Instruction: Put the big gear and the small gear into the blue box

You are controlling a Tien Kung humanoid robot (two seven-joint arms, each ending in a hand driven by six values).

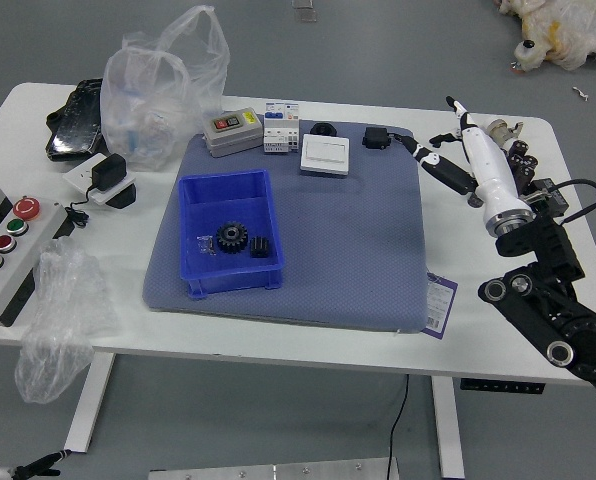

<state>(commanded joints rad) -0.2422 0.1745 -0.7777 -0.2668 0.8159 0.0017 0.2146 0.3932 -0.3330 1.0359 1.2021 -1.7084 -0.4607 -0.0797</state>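
Gray floor up front, then a white tabletop. Left hand sits down in the near corner, can't tell its state. Right arm runs close to a card by the mat, so a low swing might drag that along. Both gears look done to me: they're inside the blue box, toward its near end. Small gear is dark, stubby, close to the right wall; big gear is black, wider, chunky teeth all round, lying flat just beside it. Only worry there is a bumped box sliding them around. Farther back, the right hand has its fingers apart, nothing in them. It's right by those black cylinders, so a careless wrist turn could knock some over.
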